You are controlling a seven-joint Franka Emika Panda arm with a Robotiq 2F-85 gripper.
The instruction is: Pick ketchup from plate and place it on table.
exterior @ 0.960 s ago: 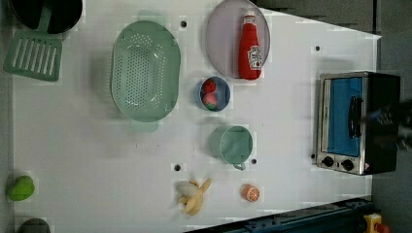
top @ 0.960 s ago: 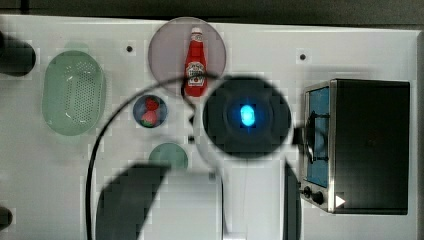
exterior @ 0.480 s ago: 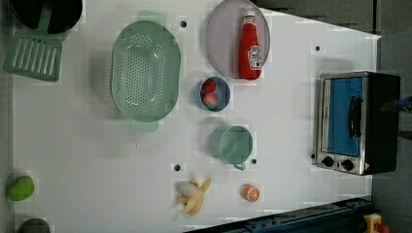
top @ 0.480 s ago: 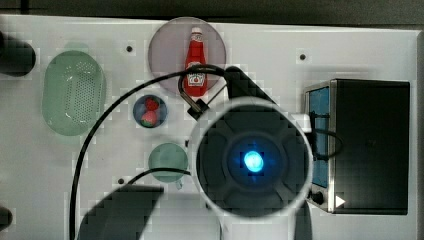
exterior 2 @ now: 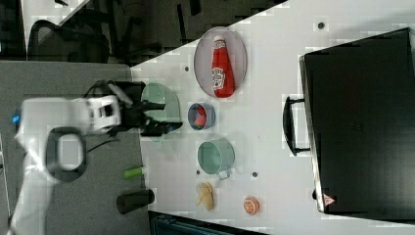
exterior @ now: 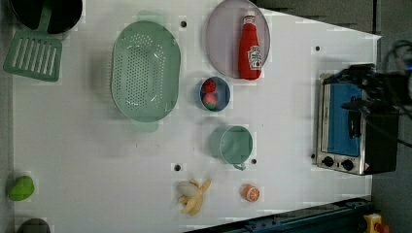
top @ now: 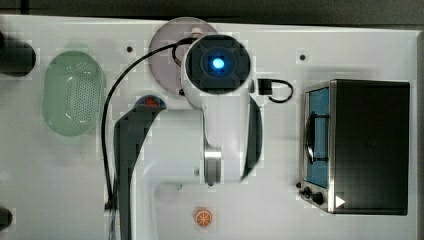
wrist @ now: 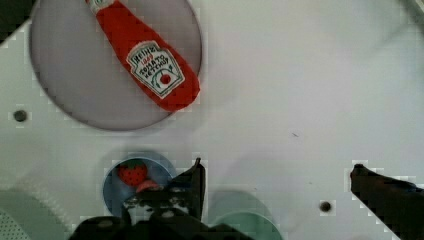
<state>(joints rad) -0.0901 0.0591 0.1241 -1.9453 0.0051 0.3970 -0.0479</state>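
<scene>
The ketchup (wrist: pixel 150 65), a red squeeze bottle, lies flat on the pale lilac plate (wrist: pixel 90 75) on the white table (wrist: pixel 300 75). My gripper (wrist: pixel 275 175) hangs above the table beside the plate, open wide, with only bare tabletop between its dark fingers (wrist: pixel 192 185). In the left view the ketchup (exterior: pixel 250 48) lies along the plate's (exterior: pixel 223 43) right side. The right view has the ketchup (exterior 2: pixel 222 61) on the plate (exterior 2: pixel 203 58) and my gripper (exterior 2: pixel 166 117) held high. In the top view my arm (top: pixel 217 62) covers about half of the plate (top: pixel 162 45) and hides the ketchup.
A small blue bowl (exterior: pixel 215 94) with red fruit and a green cup (exterior: pixel 235 144) sit just off the plate. An oval green basket (exterior: pixel 145 70) lies further over, and a toaster oven (exterior: pixel 350 128) stands at the left view's right. A banana (exterior: pixel 194 196) and an orange slice (exterior: pixel 250 192) lie near the edge.
In the top view my arm has swung up over the plate and now covers the ketchup. The ketchup and plate have not moved.
</scene>
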